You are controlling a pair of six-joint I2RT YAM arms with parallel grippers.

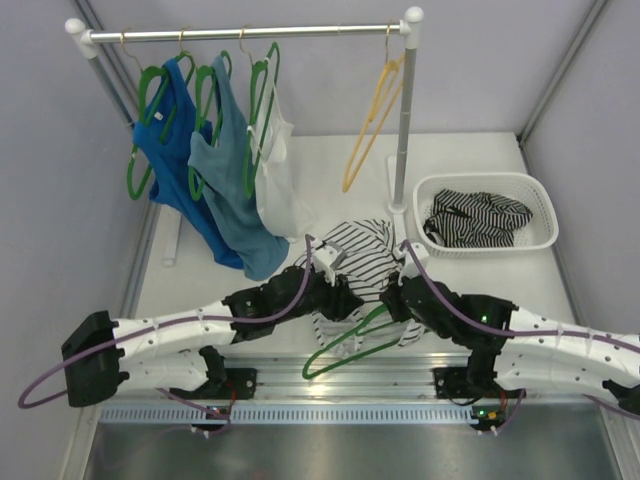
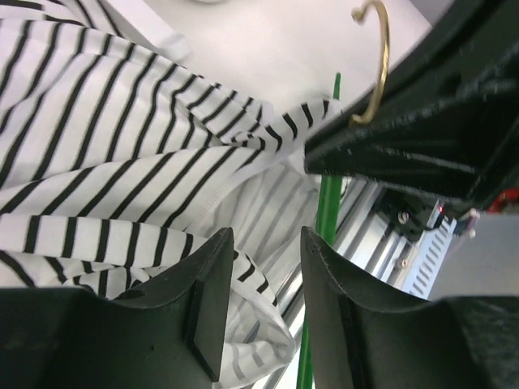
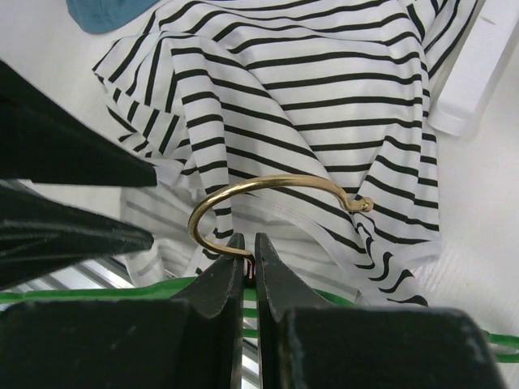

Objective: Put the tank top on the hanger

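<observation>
- White desk (image 1: 480,275) is carrying the tank top (image 1: 365,250), which is lying crumpled between our arms and below the hanger (image 1: 345,350).
- Our right tool (image 3: 250,251) is clamping the hanger; our left tool (image 2: 263,239) is hovering narrowly parted over fabric.
- We are judging the threading barely begun.

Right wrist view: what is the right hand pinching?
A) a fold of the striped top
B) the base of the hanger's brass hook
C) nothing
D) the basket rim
B: the right hand is shut on the hanger at the foot of its brass hook, the tank top lying behind.
</observation>
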